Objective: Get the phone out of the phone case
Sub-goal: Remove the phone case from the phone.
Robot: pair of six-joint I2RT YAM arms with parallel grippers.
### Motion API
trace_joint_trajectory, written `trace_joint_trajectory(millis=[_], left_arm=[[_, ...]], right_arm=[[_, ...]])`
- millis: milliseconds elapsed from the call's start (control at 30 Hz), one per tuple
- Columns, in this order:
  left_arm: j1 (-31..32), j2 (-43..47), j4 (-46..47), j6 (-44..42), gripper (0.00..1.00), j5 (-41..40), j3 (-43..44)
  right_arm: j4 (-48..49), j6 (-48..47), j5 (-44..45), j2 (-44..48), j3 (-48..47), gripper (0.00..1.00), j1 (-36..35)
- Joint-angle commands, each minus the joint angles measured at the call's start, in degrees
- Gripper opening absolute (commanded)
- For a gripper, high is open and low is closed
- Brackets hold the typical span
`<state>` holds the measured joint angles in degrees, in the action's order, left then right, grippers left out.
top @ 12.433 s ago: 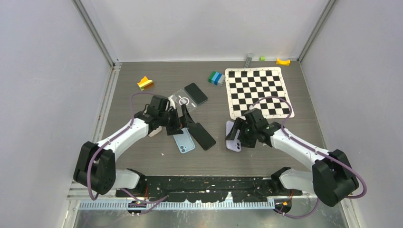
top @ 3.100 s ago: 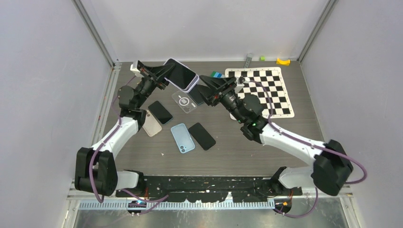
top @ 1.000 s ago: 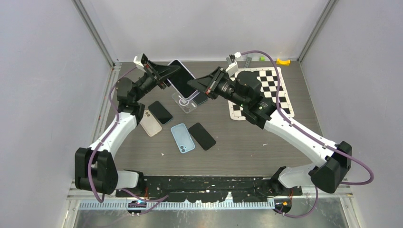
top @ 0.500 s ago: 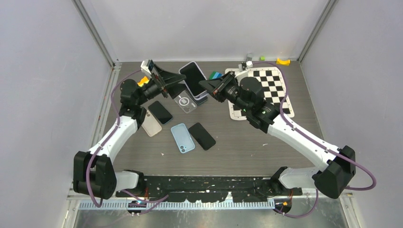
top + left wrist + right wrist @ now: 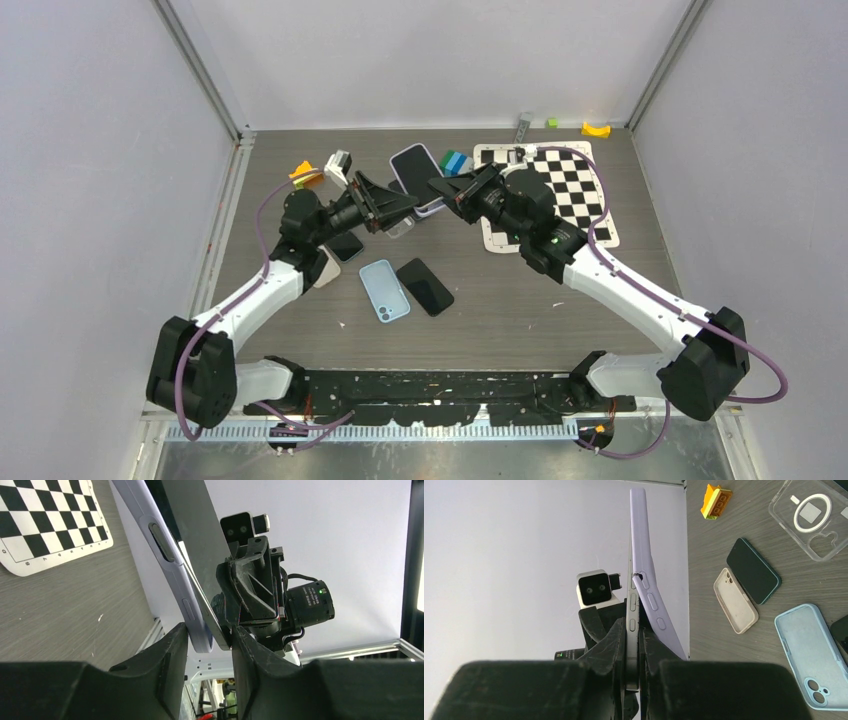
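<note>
The phone [image 5: 412, 165], dark screen up, is held in the air over the back of the table between both grippers. My right gripper [image 5: 633, 630] is shut on the phone's [image 5: 631, 605] grey edge. The lilac phone case [image 5: 644, 570] has peeled off it and bows away beside the right-hand finger. My left gripper [image 5: 210, 635] is closing on the opposite end. One finger touches the phone case [image 5: 160, 545] and the other touches the phone [image 5: 192, 535], with a gap showing between case and phone. From above, the left gripper [image 5: 400, 205] and right gripper [image 5: 440, 188] face each other.
On the table lie a clear case [image 5: 811, 517], a teal phone [image 5: 754, 570], a beige case [image 5: 736, 600], a light blue case [image 5: 385, 290] and a black phone [image 5: 425, 286]. A chessboard mat [image 5: 550, 190] is at the back right. Toy blocks [image 5: 303, 175] [image 5: 458, 163] sit near the back.
The phone has moved right and lower with the right gripper. The left gripper let go, opened wide, swung right and is closing again on the phone's near end.
</note>
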<state>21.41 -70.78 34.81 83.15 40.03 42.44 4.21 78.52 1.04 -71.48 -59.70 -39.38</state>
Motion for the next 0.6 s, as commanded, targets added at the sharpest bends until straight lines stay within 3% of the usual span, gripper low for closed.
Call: trace_joint_trajectory(millis=[0,300,567], left_arm=[[1.1,1.3,4.7,-0.9,0.39,-3.6,-3.6],[1.4,6.5,6.5,-2.8,0.64,-7.1,-8.8],[1.6,6.0,8.1,-3.0,0.67,-8.1,-8.7]], right_arm=[[8.7,4.4,-2.4,3.6,-1.4,0.01,1.0],[12.6,10.6,-6.4,2.9,0.7,0.01,4.0],[17.4,14.7,-10.5,0.4,1.8,0.01,5.2]])
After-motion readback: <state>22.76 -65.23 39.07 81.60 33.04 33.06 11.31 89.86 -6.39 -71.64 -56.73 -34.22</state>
